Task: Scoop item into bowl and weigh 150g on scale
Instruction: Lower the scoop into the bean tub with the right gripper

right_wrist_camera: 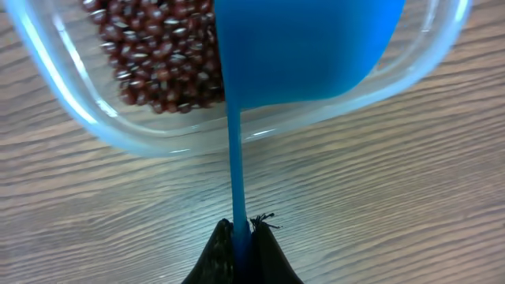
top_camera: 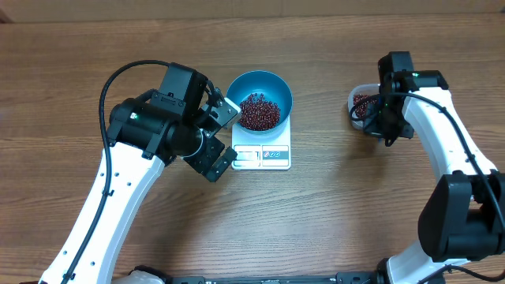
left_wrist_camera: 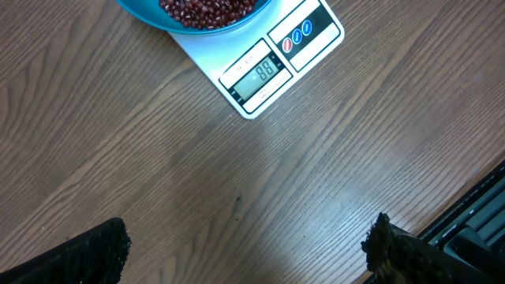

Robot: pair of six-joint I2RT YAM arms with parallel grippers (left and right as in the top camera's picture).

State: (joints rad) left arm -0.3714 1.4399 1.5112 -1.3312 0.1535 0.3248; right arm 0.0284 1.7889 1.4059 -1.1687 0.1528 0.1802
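Round bright blue bowl (top_camera: 273, 80) of small red-brown beans (top_camera: 259, 112), on flat white square scale (top_camera: 264, 156); clear plastic tub (top_camera: 353, 102), well right; brown wooden surface (top_camera: 331, 213).

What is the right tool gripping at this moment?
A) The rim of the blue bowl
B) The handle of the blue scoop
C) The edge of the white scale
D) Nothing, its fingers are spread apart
B: in the right wrist view the right tool is closed on the thin handle of the blue scoop, whose cup sits over the clear tub of beans.
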